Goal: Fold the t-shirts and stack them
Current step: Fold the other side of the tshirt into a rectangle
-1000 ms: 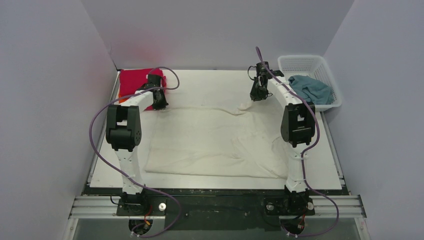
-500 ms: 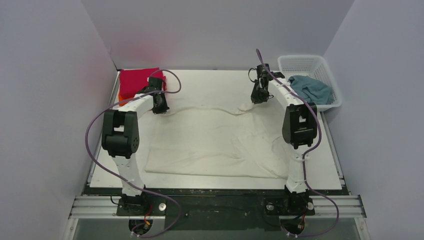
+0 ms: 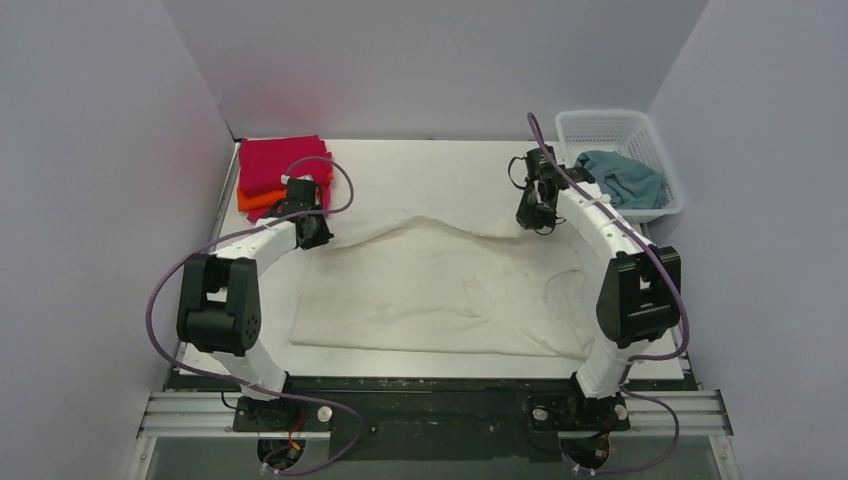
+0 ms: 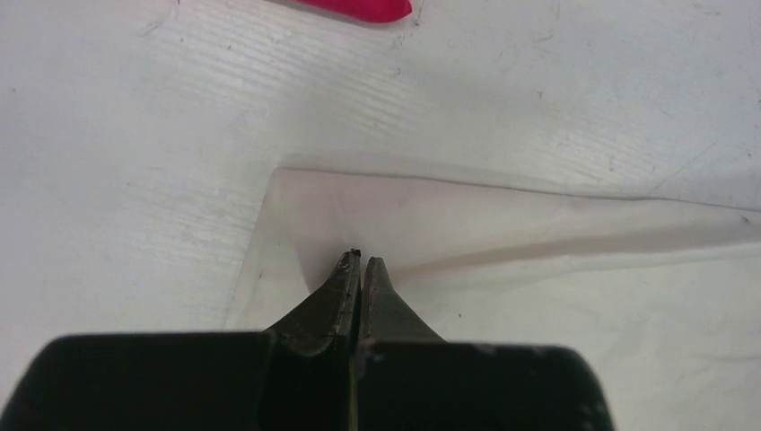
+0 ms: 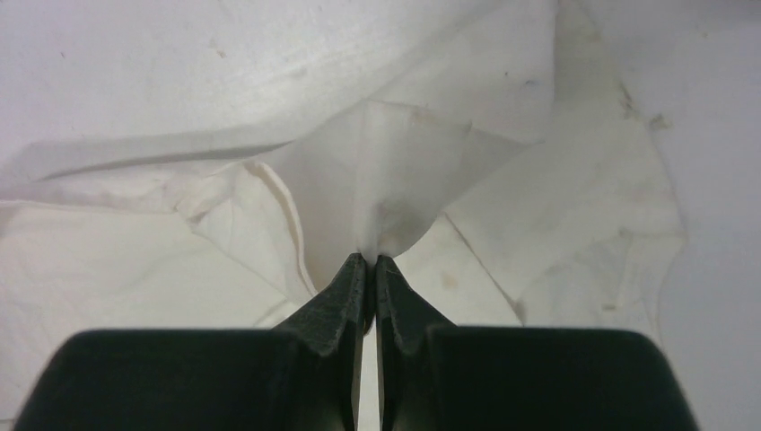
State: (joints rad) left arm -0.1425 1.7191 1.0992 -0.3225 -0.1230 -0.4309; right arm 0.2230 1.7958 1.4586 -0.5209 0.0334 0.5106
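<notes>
Overall level: bright, even and diffuse, lit from above.
Top view focus: sharp across the frame; upper corners slightly dimmer.
Colour cast: faint pink on the back wall [image 3: 300,100] above the magenta t-shirt [image 3: 282,162].
Shadows: soft and shallow, in the folds of the cream t-shirt [image 3: 440,285].
Contrast: cream cloth barely separates from the white table [image 3: 430,170].
Wrist views: bodies of the left gripper [image 4: 361,262] and right gripper [image 5: 371,259] are black and featureless along the lower frame.

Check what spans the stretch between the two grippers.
The cream t-shirt, its far edge pinched by the left gripper and right gripper; nothing else, per the top view.
</notes>
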